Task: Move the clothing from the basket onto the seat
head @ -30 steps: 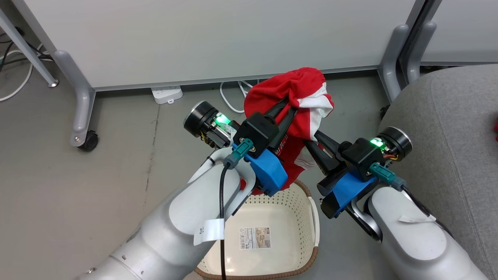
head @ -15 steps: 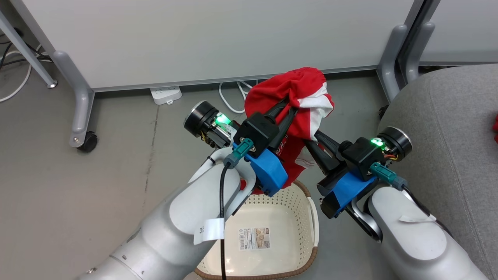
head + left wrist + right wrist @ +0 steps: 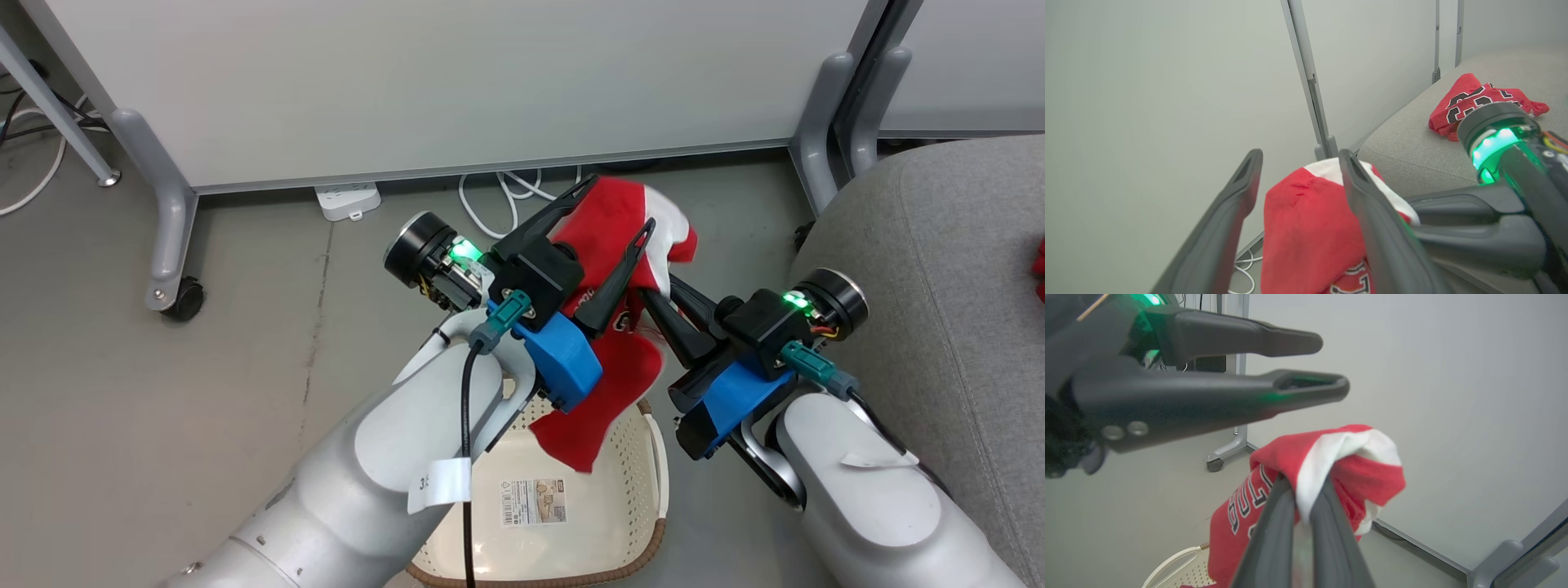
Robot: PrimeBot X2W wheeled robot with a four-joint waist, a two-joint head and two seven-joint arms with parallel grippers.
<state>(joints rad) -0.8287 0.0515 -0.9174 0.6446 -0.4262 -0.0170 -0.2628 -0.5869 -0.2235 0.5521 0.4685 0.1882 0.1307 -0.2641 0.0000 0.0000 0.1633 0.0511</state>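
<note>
The red garment [image 3: 606,224] is clamped in R end effector [image 3: 651,288] at its white-trimmed fold. L end effector [image 3: 620,201] is spread wide, nothing gripped. Cloth is hung long-axis down over the basket [image 3: 658,457]. The seat [image 3: 939,245] is found to robot's right, R arm nearer.

Left gripper [image 3: 619,204] is held up and tilted right, fingers spread wide, not gripping. Right gripper [image 3: 653,287] is angled in toward it, fingers clamped tight on the red garment [image 3: 1355,473]. Pale left forearm [image 3: 392,465] and right forearm [image 3: 873,514] are raised side by side.
</note>
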